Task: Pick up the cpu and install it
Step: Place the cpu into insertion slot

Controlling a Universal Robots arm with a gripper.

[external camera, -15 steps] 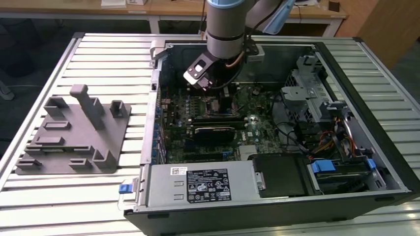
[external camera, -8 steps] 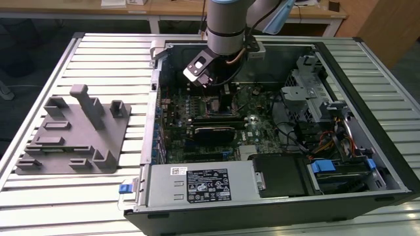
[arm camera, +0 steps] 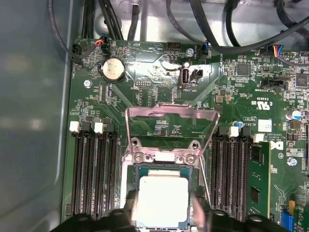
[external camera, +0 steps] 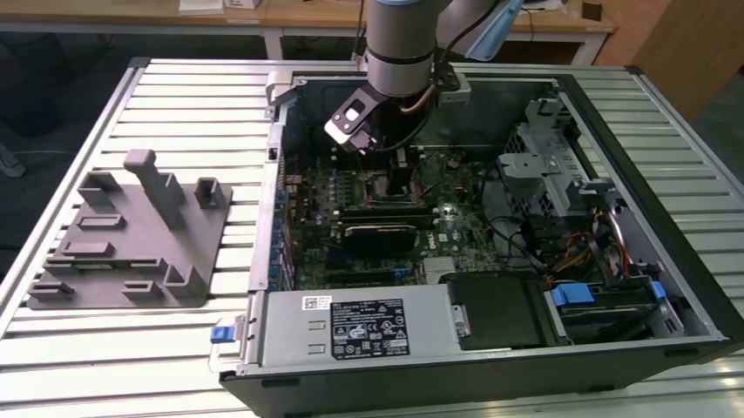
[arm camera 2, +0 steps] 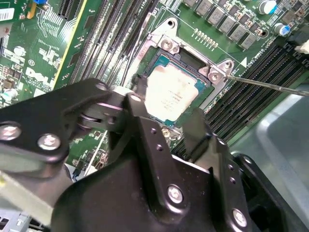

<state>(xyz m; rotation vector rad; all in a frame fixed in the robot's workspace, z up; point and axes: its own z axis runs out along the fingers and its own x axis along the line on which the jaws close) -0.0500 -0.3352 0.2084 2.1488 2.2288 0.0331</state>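
Note:
The cpu [arm camera 2: 171, 94] [arm camera: 161, 198], a thin square chip with a pale silver top and green border, lies level within the motherboard socket frame [arm camera: 129, 166]. My gripper [arm camera 2: 167, 104] [arm camera: 164, 205] reaches down over it, its two black fingers [arm camera 2: 137, 92] around opposite edges of the chip, not yet shut on it. In the exterior view the gripper [external camera: 399, 165] hangs inside the open computer case, over the socket [external camera: 389, 185] at the board's far end.
The socket's metal load plate [arm camera: 171, 128] stands flipped up, and its thin lever [arm camera 2: 270, 83] sticks out sideways. Memory slots [arm camera: 91, 169] flank the socket. A black block [external camera: 378, 233], power supply [external camera: 348, 326] and drive cage [external camera: 546, 165] crowd the case. A grey plastic tray [external camera: 128, 235] lies outside it.

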